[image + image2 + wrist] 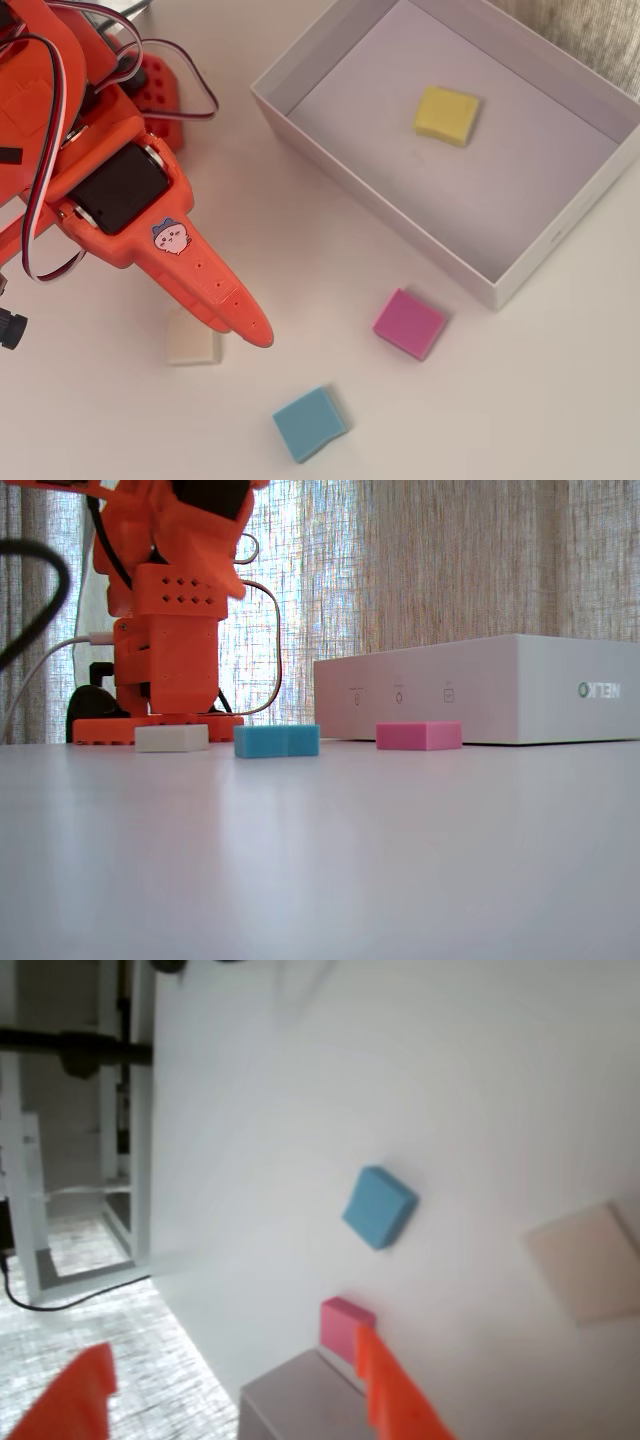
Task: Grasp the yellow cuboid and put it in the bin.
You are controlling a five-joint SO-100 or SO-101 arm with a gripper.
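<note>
In the overhead view the yellow cuboid (447,114) lies flat on the lilac floor of the white bin (430,235), toward its far side. My orange gripper (245,320) hangs over the table left of the bin, its tip beside a cream block (192,340). The wrist view shows the gripper (230,1400) open, with its two orange fingers (390,1390) apart and nothing between them. A corner of the bin (300,1395) shows there. In the fixed view the bin (480,690) wall hides the cuboid.
Three loose blocks lie on the white table: cream (171,738), blue (310,423) and pink (410,323), the pink one close to the bin's near wall. The arm's red base (160,95) and cables stand at the upper left.
</note>
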